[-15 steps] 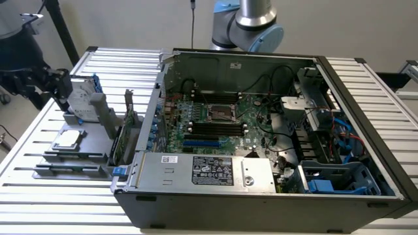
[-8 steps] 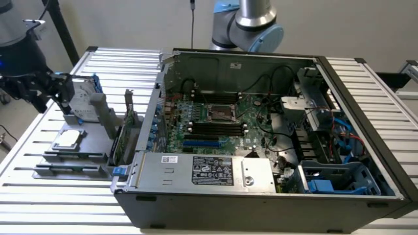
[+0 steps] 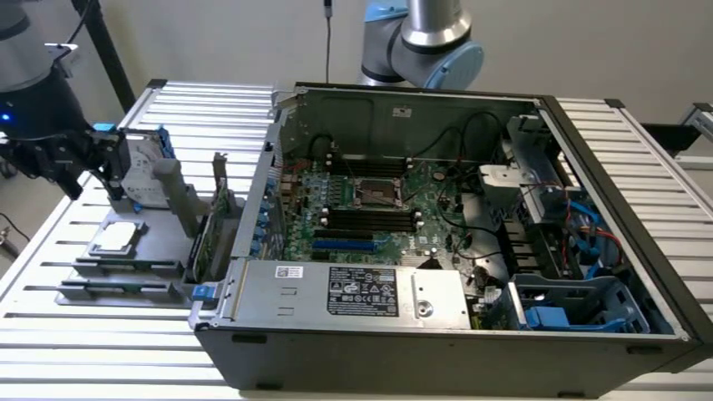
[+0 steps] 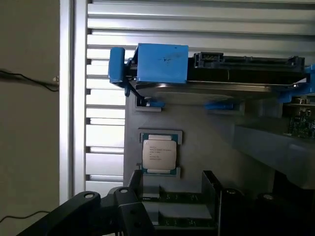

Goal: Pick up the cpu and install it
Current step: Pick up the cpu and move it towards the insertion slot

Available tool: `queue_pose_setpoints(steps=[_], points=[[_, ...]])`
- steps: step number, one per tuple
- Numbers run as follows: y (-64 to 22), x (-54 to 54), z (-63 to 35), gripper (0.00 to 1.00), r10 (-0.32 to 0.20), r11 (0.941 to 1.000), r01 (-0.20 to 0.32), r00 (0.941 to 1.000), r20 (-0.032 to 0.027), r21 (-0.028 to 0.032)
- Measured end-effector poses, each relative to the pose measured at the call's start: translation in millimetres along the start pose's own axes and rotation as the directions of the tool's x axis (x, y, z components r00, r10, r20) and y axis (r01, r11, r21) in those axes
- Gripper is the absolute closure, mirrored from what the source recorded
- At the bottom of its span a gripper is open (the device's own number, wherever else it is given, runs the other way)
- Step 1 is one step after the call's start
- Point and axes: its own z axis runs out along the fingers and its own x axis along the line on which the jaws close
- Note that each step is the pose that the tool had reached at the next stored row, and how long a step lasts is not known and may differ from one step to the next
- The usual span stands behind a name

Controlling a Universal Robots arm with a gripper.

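Starting right at the gripper [image 4: 172, 184]: fingers [image 4: 210, 184] spread wide, nothing pinched between them, hanging above the grey tray [image 4: 211, 137] without touching anything. Probably held that open to clear both edges of the chip with room to spare.

Framed between those fingers in the wrist view, a couple of likely memory sticks [image 4: 172, 197] slotted into the tray. Stored on edge, presumably for easy pinching from above.

Just past them, the cpu [image 4: 159, 152]: lying flat, silver lid up, printed text readable, seated in a small square pocket of the same tray. Pocket presumably there to pin it at a known spot and angle for a straight-down grab. Not lifted yet, so nothing done on the install side.

A bit further, the hard drive [image 4: 236, 76] with its blue bracket [image 4: 162, 61], propped on edge in its own holder, apart from the chip and out of the way.

Pulling back to the exterior view: gripper [image 3: 95, 185] over the tray at that view's left, cpu [image 3: 117, 238] just below it in the picture, everything sitting on the slatted table [image 3: 100, 342].

Furthest out, the open computer case [image 3: 446, 342] lying on its side, presumably for top-down access to the motherboard [image 3: 429, 184], with the black socket [image 3: 385, 194] near the board's middle, well apart from the chip.
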Motion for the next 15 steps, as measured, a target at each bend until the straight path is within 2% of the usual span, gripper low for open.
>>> queue_pose_setpoints(steps=[6, 11, 15], points=[[-0.3, 0.0, 10.8, 0.4, -0.009, 1.0, 0.009, 1.0, -0.0026, -0.0002], [-0.5, 0.9, 17.9, 0.4, -0.01, 0.9999, 0.01, 0.9999, -0.013, -0.0004], [-0.7, 1.5, 25.2, 0.4, -0.01, 0.9999, 0.01, 0.9998, -0.0163, -0.0005]])
